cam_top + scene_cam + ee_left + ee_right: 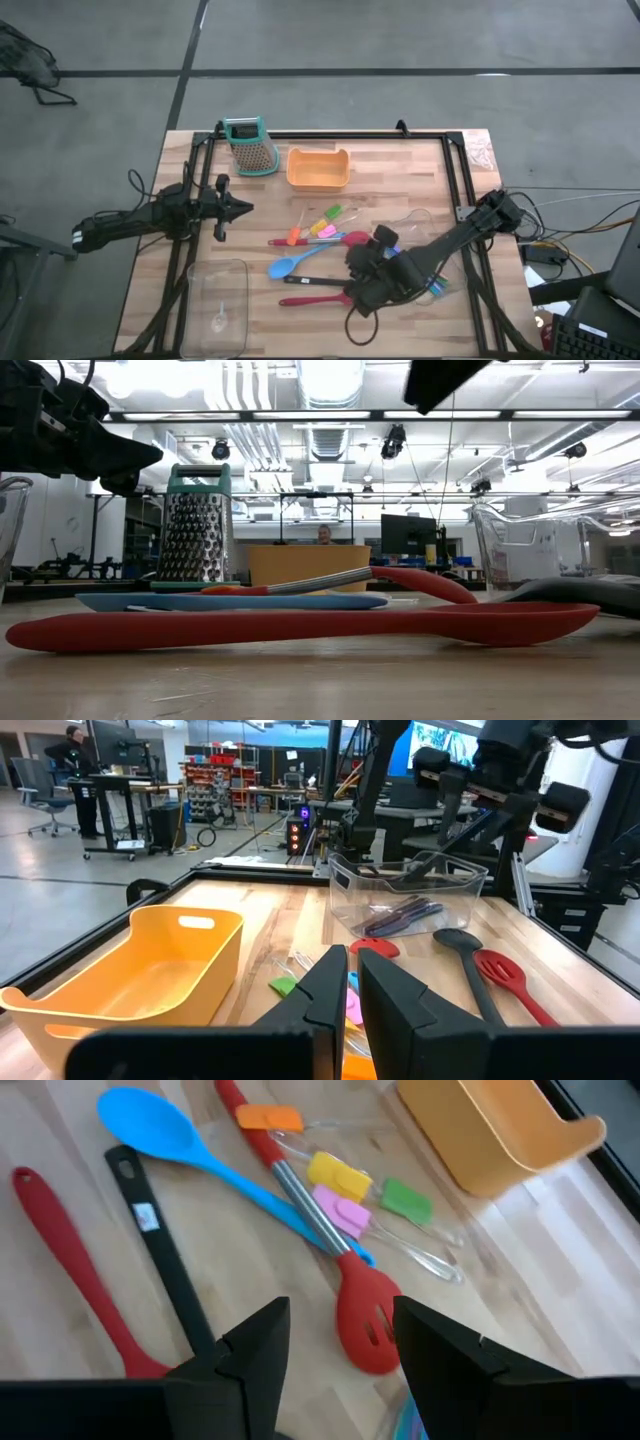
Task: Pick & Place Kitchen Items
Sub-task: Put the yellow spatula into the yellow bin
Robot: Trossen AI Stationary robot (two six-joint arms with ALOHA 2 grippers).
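Note:
Several kitchen items lie flat mid-table: a blue spoon point(288, 264), a black spoon point(160, 1250), a red spoon point(308, 299), a red slotted spatula point(364, 1318) with a metal handle, and tiny orange, yellow, pink and green pieces point(342, 1178). My right gripper point(340, 1360) is open and empty, well above the spatula's head and the black spoon's handle; it also shows in the high view point(352, 275). My left gripper point(240, 208) is shut and empty above the table's left part, pointing toward the items. Blue-handled cutlery point(400, 915) lies in a clear bin.
An orange tray point(318, 168) and a teal-topped grater point(250, 146) stand at the far edge. One clear bin point(215, 300) stands near left, another point(410, 880) right of centre, partly under my right arm. A black frame point(330, 134) runs around the table.

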